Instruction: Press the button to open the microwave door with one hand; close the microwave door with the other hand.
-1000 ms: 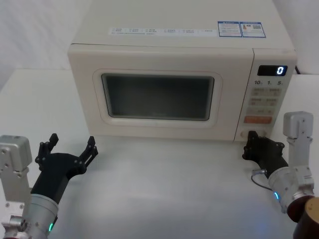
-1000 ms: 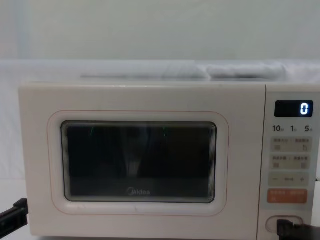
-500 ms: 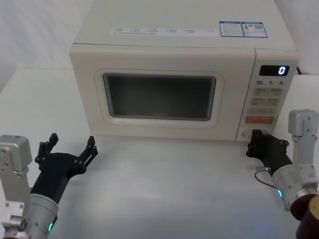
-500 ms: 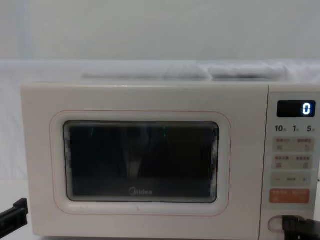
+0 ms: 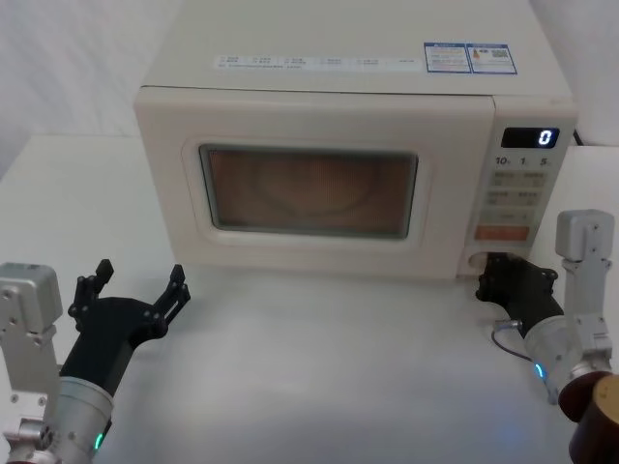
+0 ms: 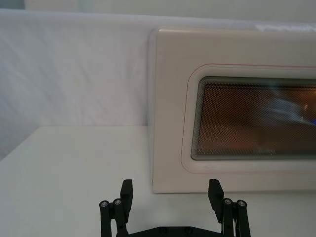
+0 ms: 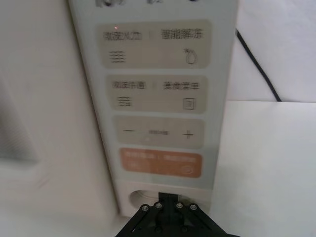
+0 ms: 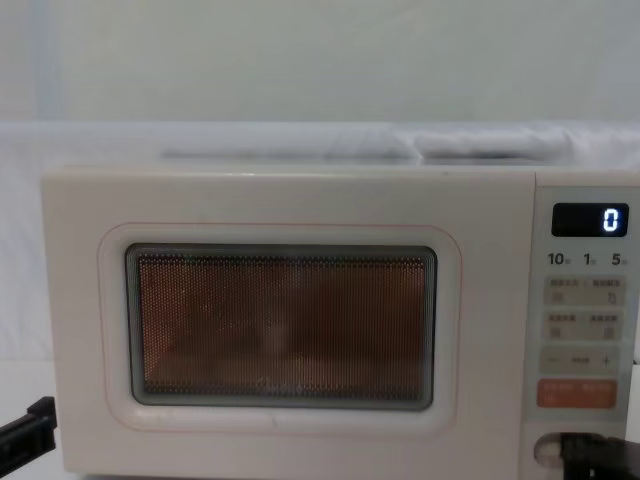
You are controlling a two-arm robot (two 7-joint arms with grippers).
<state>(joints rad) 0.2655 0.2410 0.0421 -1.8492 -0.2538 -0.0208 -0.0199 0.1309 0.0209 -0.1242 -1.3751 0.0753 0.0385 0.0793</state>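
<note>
While the right gripper point(image 5: 495, 274) presses its closed fingers point(image 7: 168, 206) against the button point(image 7: 143, 198) at the foot of the control panel point(image 5: 520, 193), the microwave door point(image 5: 309, 184) looks flush with the oven, its window point(image 8: 282, 325) glowing orange. Near the tabletop's point(image 5: 329, 367) front left corner, the left gripper point(image 5: 135, 283) waits with fingers point(image 6: 126, 190) spread wide, holding nothing, well apart from the door.

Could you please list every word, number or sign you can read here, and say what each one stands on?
"0": digital display on the control panel.
"10", "1", "5": printed under the display.
"–" and "+": beige key.
Chinese key labels, orange key text, stickers on the microwave top: too small or blurred.
</note>
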